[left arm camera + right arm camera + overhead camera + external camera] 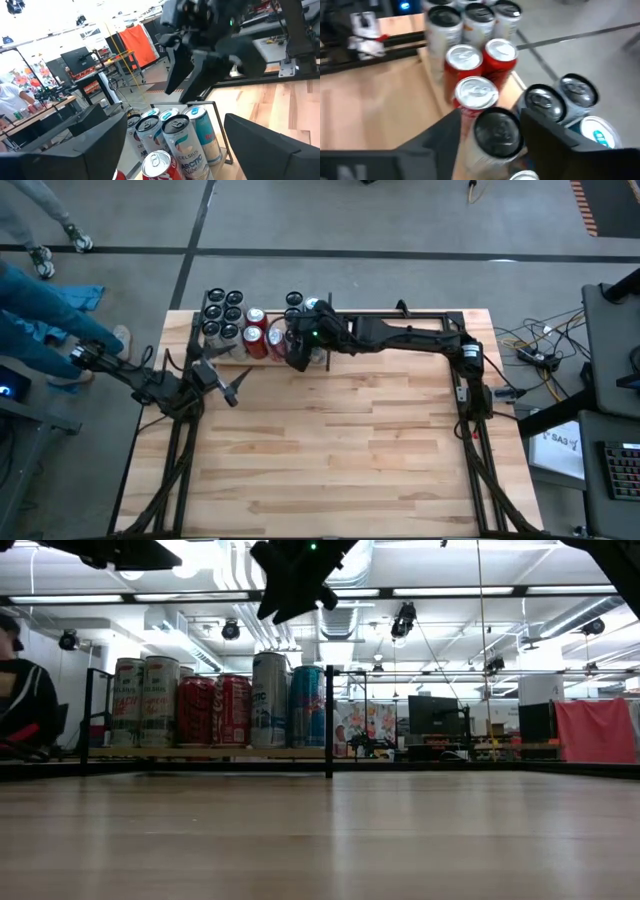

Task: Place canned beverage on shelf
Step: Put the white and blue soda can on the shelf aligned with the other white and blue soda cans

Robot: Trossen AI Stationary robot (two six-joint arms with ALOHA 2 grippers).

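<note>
Dark-topped can (497, 132) stands on the shelf (200, 752) at the table's far edge, between my right gripper (490, 137) fingers, spread either side. Lifting carelessly could tip it into the red cans (480, 60). My left gripper (225, 383) waits open near the left edge.

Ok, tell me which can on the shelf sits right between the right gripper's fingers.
The dark-topped pale can: the right gripper straddles it from above, one finger on each side. The red cans stand just beyond it, outside the fingers.
</note>
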